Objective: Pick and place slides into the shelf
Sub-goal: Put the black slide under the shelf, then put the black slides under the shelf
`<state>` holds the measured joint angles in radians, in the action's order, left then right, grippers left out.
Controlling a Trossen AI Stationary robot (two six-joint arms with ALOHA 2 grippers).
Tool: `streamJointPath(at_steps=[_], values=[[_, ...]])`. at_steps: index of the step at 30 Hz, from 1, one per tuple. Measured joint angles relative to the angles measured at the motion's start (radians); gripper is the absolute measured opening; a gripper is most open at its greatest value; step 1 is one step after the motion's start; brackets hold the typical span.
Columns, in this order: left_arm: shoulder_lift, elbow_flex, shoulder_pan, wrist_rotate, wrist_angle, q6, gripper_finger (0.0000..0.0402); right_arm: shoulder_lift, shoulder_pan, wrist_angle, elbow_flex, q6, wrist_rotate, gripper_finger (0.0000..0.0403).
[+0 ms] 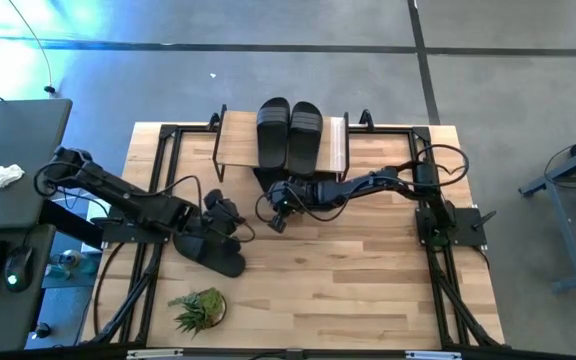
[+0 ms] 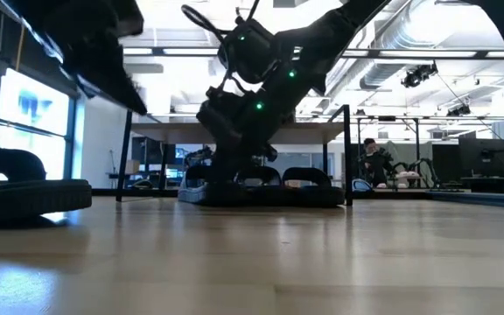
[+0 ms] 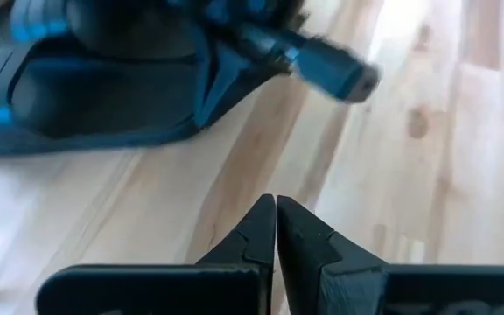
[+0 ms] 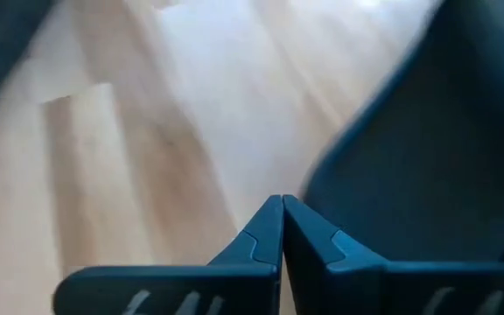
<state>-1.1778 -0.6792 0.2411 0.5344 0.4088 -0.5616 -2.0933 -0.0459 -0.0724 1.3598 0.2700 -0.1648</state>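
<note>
Two black slides (image 1: 289, 135) lie side by side on the shelf's light wood top (image 1: 233, 140). More slides (image 2: 309, 178) sit low under the shelf. Two further slides (image 1: 210, 250) rest sole-down on the table near the left arm, and those under the shelf show in the left wrist view. My left gripper (image 1: 230, 216) (image 3: 276, 206) is shut and hovers over bare wood beside them. My right gripper (image 1: 277, 221) (image 4: 282, 206) is shut too. It is just in front of the shelf, next to a dark slide (image 4: 427, 149).
A small potted plant (image 1: 199, 308) stands near the table's near left corner. Black frame rails (image 1: 158, 170) run along the table's left and right sides. Bare wood (image 1: 368, 270) fills the near right part. A person (image 2: 373, 157) sits in the room beyond.
</note>
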Motion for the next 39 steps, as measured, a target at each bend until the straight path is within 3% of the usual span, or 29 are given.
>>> streamJointPath(at_steps=[5,11,15,18,23,29,32,39], values=[[0.007,-0.054,0.037,-0.069,0.105,0.023,0.0004,0.021,0.022,0.007,-0.001,-0.025,0.116,0.0000],[0.014,-0.149,0.035,-0.372,0.252,-0.017,0.0004,0.099,0.052,0.003,-0.001,-0.069,0.208,0.0000],[0.014,-0.221,0.036,-0.495,0.391,-0.133,0.0004,0.137,0.065,-0.004,0.000,-0.066,0.245,0.0000],[0.013,-0.263,0.037,-0.479,0.534,-0.247,0.0004,0.140,0.075,-0.012,0.000,-0.066,0.248,0.0000],[-0.004,-0.341,0.086,-0.346,0.767,-0.443,0.0004,0.142,0.093,-0.074,0.000,-0.100,0.251,0.0000],[-0.081,-0.407,0.184,-0.231,0.893,-0.646,0.0004,0.170,0.107,-0.130,0.000,-0.186,0.383,0.0000],[-0.148,-0.423,0.220,-0.228,0.948,-0.715,0.0004,0.201,0.109,-0.149,0.000,-0.222,0.431,0.0000],[-0.317,-0.502,0.266,-0.265,1.016,-0.798,0.0003,0.288,0.107,-0.271,0.000,-0.303,0.409,0.0000]])
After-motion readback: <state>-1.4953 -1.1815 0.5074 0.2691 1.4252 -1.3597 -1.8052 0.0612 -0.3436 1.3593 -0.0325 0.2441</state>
